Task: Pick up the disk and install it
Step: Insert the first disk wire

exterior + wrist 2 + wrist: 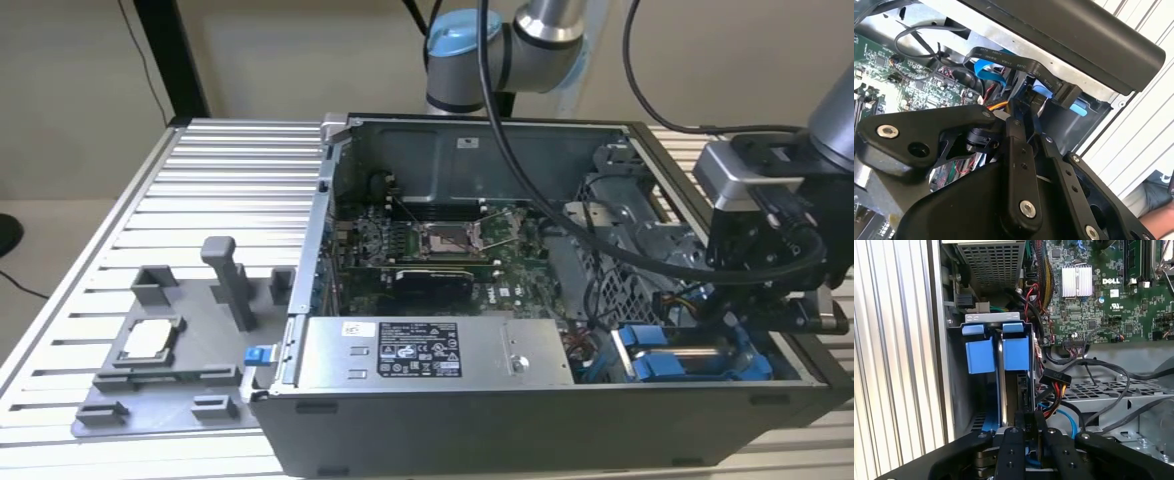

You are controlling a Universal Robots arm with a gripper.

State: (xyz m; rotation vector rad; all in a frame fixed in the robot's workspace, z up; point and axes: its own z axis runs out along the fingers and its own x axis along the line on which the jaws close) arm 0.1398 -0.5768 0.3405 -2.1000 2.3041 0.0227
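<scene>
The disk (1017,354) stands on edge in the drive bay at the front corner of the open computer case (534,425), on the exterior view's right. Its bright blue carrier frame (674,360) shows at the bay's mouth, beside a second blue tab (979,355). My gripper (1028,416) reaches down into this bay, its black fingers (1010,445) drawn close together on the carrier's near edge. In the second wrist view the gripper (1024,112) points at blue plastic and cables below the case's black rim. The grip itself is partly hidden by the fingers.
A motherboard (447,240) fills the case floor. A large silver box (414,350) with a label sits beside the bay. Loose black and coloured cables (1054,385) crowd the bay's side. A grey fixture (160,380) with a small square chip (147,340) lies on the slatted table (200,200).
</scene>
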